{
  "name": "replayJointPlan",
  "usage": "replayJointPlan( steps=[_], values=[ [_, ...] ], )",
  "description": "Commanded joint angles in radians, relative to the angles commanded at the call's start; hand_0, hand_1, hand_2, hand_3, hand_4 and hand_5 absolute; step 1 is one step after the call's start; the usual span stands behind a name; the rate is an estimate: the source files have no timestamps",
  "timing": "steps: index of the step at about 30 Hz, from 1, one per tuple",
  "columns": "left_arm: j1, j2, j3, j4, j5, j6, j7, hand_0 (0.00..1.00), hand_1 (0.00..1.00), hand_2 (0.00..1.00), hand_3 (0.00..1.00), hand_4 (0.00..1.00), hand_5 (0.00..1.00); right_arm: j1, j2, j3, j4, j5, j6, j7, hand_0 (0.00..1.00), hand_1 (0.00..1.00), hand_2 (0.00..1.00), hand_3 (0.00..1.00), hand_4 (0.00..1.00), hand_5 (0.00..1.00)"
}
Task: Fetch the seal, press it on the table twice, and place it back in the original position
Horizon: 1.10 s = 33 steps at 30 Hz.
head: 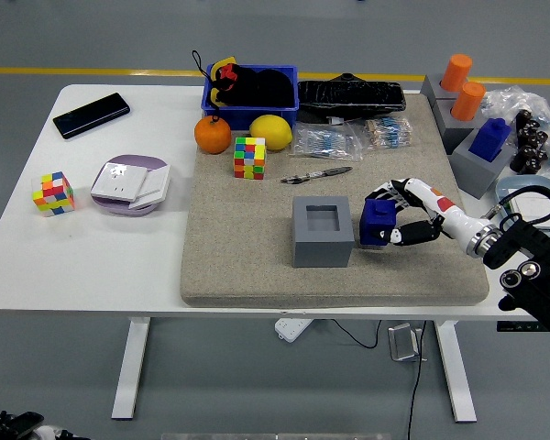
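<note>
My right hand (396, 220) was curled around the blue seal (378, 223), fingers on its far side and thumb on its near side, holding it on or just above the grey felt mat (247, 266), just beside the right face of the grey holder block (323, 231) with its square recess open upward. Whether the seal's base touched the mat I could not tell. My black forearm ran off toward the mat's right edge.

Past the block, a pen (315, 174) lay toward the mat's far side, with a colour cube (249, 158), an orange (213, 135) and a lemon (270, 132) near the far left corner, in front of a blue bin (252, 94). Clear packets (325, 142) and a black bag (350, 94) lined the far edge. At the far right corner stood grey blocks carrying orange cylinders (462, 85) and another blue seal (489, 139).

The mat covered the right part of the white tabletop (92, 257); on the bare left part sat a second cube (53, 192), a stack of white cards (130, 182) and a phone (92, 115). Beyond lay grey floor with a yellow line (92, 71).
</note>
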<state>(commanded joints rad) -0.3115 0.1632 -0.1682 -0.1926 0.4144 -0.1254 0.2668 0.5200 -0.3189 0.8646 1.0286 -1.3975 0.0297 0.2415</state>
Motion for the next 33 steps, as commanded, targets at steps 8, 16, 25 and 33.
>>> replayJointPlan(
  steps=[8,16,25,33],
  values=[
    [0.001,0.000,-0.002,0.000,0.001,0.000,0.001,0.717,0.690,0.680,0.749,0.679,0.251,0.007,-0.011,0.062,0.163,-0.020,0.011,-0.031,0.495,0.383,0.376,0.397,0.638,0.002],
    [0.002,0.000,-0.002,0.000,0.001,0.000,0.002,0.718,0.690,0.680,0.748,0.679,0.251,0.017,0.001,0.032,0.261,0.008,0.026,-0.050,0.494,0.382,0.375,0.393,0.637,0.002],
    [-0.001,0.003,-0.013,-0.001,0.019,-0.002,0.006,0.717,0.690,0.680,0.748,0.680,0.251,0.048,0.008,-0.045,0.232,0.034,0.045,-0.060,0.493,0.382,0.374,0.392,0.636,0.002],
    [-0.002,0.005,-0.019,-0.002,0.030,-0.004,0.008,0.717,0.690,0.680,0.748,0.680,0.251,0.082,0.040,-0.075,0.147,0.032,0.038,-0.047,0.492,0.382,0.373,0.391,0.637,0.002]
  ],
)
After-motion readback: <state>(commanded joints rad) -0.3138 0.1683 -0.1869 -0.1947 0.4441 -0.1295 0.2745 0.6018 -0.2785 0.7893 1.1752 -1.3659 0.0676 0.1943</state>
